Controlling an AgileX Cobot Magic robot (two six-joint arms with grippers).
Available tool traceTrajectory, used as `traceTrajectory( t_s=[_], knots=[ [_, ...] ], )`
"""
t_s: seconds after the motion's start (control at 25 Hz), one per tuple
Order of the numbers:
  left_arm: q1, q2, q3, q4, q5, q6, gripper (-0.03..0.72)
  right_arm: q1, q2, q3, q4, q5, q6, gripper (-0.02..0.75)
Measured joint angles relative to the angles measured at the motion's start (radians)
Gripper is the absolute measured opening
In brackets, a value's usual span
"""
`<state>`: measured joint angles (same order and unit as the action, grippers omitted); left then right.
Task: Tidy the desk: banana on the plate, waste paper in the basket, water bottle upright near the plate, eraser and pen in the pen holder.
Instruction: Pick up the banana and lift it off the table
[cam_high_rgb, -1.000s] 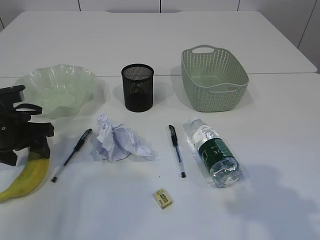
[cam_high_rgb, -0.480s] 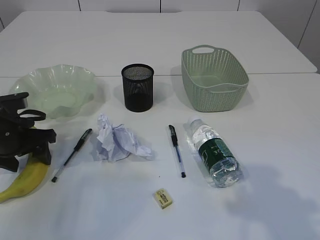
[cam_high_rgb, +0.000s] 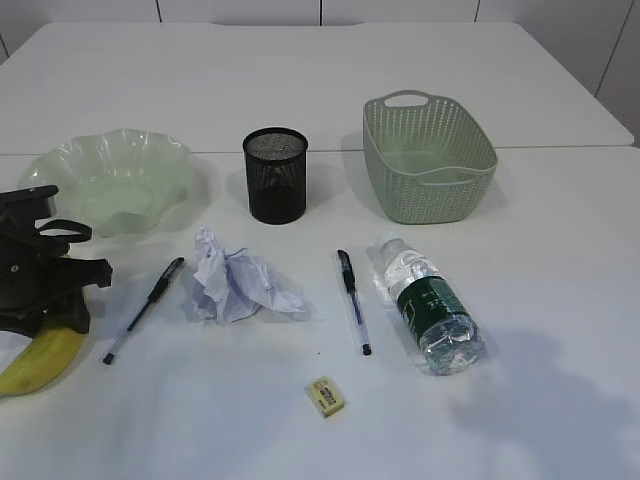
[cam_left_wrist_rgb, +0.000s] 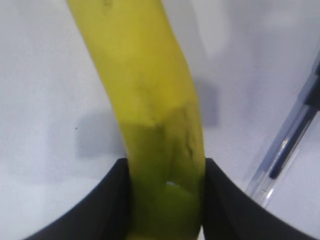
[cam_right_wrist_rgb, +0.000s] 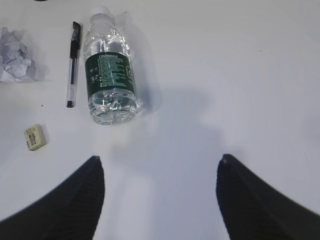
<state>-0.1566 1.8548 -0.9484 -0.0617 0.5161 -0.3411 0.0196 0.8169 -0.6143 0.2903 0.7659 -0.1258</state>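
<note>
While low at the table, left gripper (cam_left_wrist_rgb: 166, 197) clamps banana (cam_left_wrist_rgb: 150, 100).

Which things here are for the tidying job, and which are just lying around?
For the job: banana, plate, waste paper, basket, water bottle, eraser, one pen, other pen, pen holder.
Just lying around: nothing I can see; only the table.

Bare table right of bottle (cam_high_rgb: 428, 303) (pen (cam_high_rgb: 351, 297) close left).
</note>
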Motion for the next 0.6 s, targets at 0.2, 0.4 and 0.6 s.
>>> traceTrajectory(
  t_s=[0.2,0.4,0.6],
  knots=[
    [0.000,0.000,-0.002,0.004,0.015,0.000,0.265,0.000,0.000,0.000,0.000,-0.002,0.000,0.519],
    [0.000,0.000,-0.004,0.029,0.041,0.000,0.241,0.000,0.000,0.000,0.000,-0.002,0.000,0.519],
    [0.000,-0.026,-0.006,0.040,0.101,0.000,0.237,0.000,0.000,0.000,0.000,-0.002,0.000,0.519]
  ],
)
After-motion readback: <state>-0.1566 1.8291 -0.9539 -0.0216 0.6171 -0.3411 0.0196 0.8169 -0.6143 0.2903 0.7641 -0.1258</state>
